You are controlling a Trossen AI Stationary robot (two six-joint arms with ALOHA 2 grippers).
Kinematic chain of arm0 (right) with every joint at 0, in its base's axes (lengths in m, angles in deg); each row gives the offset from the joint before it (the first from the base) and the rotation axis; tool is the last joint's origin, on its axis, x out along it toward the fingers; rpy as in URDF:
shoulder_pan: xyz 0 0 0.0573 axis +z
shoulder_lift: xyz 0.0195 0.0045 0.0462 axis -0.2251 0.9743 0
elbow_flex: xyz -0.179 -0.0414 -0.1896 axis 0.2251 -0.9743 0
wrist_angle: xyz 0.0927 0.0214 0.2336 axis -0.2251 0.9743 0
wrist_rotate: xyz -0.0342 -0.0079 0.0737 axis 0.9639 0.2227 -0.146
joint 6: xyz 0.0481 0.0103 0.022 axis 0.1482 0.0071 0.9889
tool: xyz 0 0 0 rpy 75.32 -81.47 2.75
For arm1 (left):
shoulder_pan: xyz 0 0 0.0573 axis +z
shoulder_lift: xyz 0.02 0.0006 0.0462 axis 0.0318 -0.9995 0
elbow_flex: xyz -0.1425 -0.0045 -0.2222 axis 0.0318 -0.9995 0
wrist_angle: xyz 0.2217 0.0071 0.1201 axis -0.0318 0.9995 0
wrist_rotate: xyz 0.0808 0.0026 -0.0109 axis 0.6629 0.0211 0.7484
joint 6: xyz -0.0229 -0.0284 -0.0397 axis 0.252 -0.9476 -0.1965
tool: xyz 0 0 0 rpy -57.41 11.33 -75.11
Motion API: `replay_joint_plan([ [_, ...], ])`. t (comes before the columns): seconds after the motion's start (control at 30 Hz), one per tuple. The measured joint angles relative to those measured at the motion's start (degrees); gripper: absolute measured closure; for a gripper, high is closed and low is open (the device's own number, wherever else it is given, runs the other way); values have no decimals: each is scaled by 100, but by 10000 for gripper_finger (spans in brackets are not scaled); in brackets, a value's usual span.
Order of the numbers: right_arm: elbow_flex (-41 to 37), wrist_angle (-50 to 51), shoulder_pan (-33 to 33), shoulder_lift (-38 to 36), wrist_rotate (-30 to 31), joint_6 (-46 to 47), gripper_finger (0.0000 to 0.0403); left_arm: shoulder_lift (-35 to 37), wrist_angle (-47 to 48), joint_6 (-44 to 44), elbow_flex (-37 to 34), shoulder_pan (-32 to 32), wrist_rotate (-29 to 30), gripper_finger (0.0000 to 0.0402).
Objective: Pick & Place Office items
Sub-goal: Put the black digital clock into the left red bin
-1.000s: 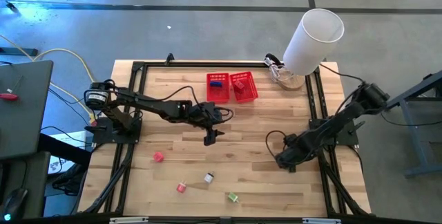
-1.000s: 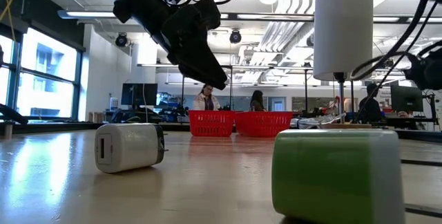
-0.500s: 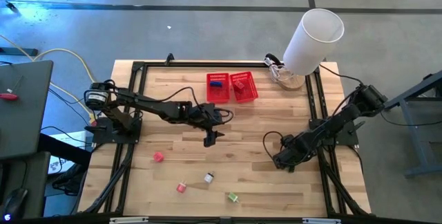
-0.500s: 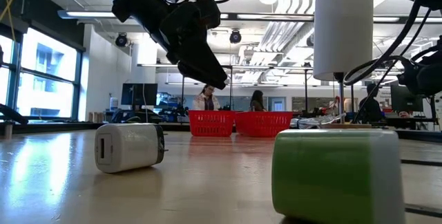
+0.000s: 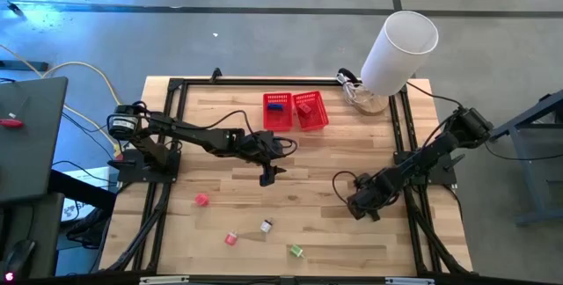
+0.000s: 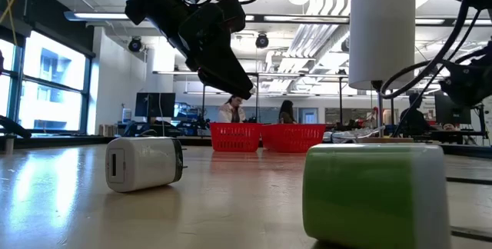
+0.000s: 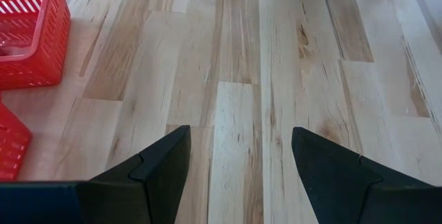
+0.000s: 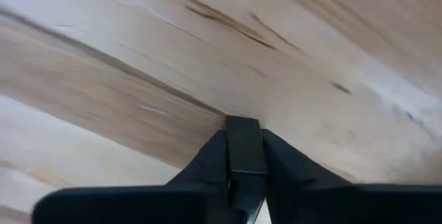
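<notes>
Between the right gripper's closed fingers sits a thin black rectangle; left gripper gapes.

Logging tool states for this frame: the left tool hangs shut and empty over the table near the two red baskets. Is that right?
Not quite. The left tool is open, not shut: the left wrist view shows its fingers spread apart, bare table between them. It is empty and near the two red baskets, as you said.

Right claw slightly farther inward over the table.
</notes>
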Motion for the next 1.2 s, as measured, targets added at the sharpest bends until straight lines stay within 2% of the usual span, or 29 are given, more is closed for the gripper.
replay_joint_plan([
  [0.23,13,-744,-179,-9,764,-910,360,0,-16,0,0,-24,-2,156],
  [0.37,11,-1357,-333,-116,1517,-1730,360,0,-327,4,0,-90,-43,156],
  [0.43,0,-1429,-444,-207,1910,-2184,360,0,-648,48,-32,-117,-250,156],
  [0.57,-7,-1710,-730,-530,2627,-3157,360,0,-1424,148,-164,-121,-943,156],
  [0.63,-7,-2048,-821,-715,2998,-3777,360,0,-1784,71,-252,-90,-1073,156],
  [0.77,-5,-3120,-876,-1172,3498,-5296,360,0,-2690,-353,-533,12,-1072,156],
  [0.97,2,-4882,-874,-1692,4268,-7720,360,-220,-4736,-1170,-983,180,-1073,156],
  [1.1,2,-5845,-878,-1757,4830,-9148,360,-643,-5691,-1273,-976,180,-1070,156],
  [1.2,2,-6289,-972,-1731,4942,-9785,360,-924,-6487,-1183,-975,157,-1125,156],
])
